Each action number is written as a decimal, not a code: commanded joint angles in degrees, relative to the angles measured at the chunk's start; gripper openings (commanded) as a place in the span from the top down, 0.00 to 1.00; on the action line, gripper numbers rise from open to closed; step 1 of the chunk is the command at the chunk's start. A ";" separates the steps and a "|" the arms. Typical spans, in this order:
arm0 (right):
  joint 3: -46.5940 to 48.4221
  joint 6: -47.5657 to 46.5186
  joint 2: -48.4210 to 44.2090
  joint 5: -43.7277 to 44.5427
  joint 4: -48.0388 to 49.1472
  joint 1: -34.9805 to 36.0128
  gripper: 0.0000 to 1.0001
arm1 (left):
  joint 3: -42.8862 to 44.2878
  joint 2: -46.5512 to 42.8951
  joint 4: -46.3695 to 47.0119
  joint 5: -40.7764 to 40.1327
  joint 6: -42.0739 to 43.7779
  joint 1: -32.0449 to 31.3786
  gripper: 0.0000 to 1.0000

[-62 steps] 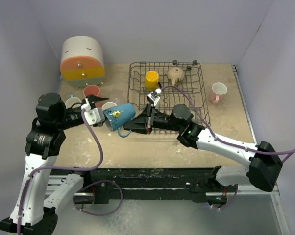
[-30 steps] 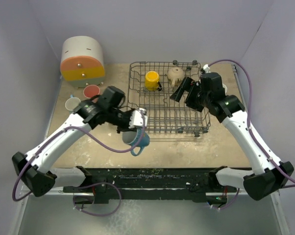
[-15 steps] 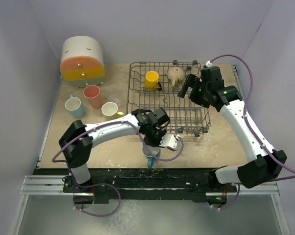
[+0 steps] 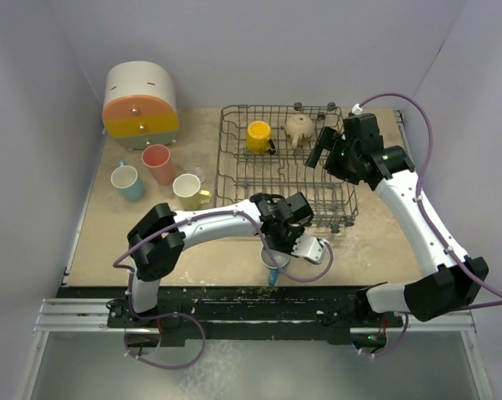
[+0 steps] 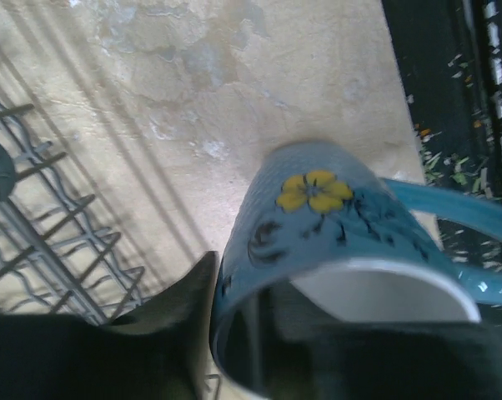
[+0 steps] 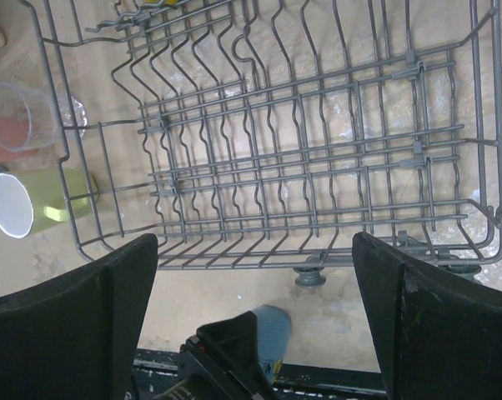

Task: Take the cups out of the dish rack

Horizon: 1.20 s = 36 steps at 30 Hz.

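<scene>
The left gripper (image 4: 276,252) carries the blue mug (image 5: 334,225) from the dish rack's (image 4: 268,179) left side to the table's (image 4: 376,242) near edge. The right gripper (image 4: 320,147) now hangs over the rack's far right corner, jaws wider.

Blue mug (image 5: 318,225), rim partly off-frame

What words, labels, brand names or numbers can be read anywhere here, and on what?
None can be read in any view.
The blue mug bears only a painted yellow flower, no letters.
The drawer box and the dish rack show no writing.
</scene>
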 commanded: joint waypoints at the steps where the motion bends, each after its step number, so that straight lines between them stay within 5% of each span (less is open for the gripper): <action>1: -0.63 -1.26 -2.00 0.12 1.72 -0.49 0.00 | 3.04 -0.65 1.47 -2.21 -0.83 -0.17 0.62; 4: -0.96 -1.33 -1.55 0.32 2.27 -0.49 0.00 | 1.51 -3.01 4.78 -3.82 -0.74 -0.21 0.49; 9: -0.38 -2.07 0.29 1.51 3.63 -0.49 0.00 | 1.76 -6.99 5.76 -5.40 -0.39 -0.21 0.40; 16: 5.38 -6.21 9.11 4.95 7.57 -0.49 0.00 | 7.00 -17.30 0.36 -3.02 -0.44 2.51 0.00; 22: 16.18 -12.18 23.31 10.42 9.96 -0.49 0.03 | 12.51 -24.51 -5.51 2.72 -9.46 15.14 0.01; 29: 31.16 -16.41 40.47 14.37 7.85 -0.49 0.13 | 6.56 -32.46 -7.63 2.89 -15.44 29.05 0.01; 36: 41.74 -16.93 51.80 16.34 8.30 -0.34 0.18 | 1.43 -36.63 -8.15 0.60 -15.80 33.18 0.01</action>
